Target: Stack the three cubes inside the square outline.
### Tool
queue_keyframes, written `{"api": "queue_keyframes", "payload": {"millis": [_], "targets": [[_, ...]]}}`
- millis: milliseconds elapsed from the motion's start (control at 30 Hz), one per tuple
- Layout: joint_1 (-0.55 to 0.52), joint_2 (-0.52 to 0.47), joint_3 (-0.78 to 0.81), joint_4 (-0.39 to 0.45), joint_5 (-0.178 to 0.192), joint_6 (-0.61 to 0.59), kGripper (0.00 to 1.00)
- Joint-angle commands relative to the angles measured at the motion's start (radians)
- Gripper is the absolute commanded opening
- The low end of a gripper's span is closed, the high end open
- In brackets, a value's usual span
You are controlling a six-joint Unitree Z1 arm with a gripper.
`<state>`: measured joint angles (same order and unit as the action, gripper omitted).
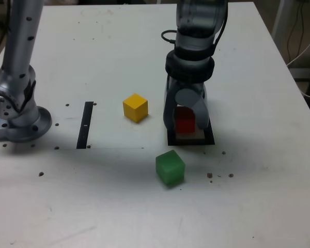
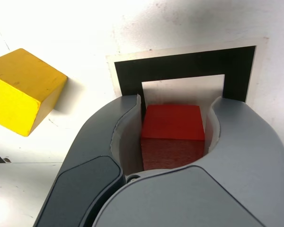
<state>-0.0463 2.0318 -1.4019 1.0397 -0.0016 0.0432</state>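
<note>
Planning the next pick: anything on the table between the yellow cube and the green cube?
No. In the exterior view, only bare white table lies between the yellow cube and the green cube. The gripper around the red cube stands off to the exterior view's right.

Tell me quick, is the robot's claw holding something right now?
Gripper: half open around the small solid red cube, over the flat black square outline with the white centre.
</note>
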Motion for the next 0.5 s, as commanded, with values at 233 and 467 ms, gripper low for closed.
{"api": "queue_keyframes", "payload": {"millis": [233, 467], "targets": [[0.000, -0.005, 0.002, -0.006, 0.019, 0.004, 0.96], [0.000, -0.037, -0.003, 0.010, 0.022, 0.005, 0.99]]}}
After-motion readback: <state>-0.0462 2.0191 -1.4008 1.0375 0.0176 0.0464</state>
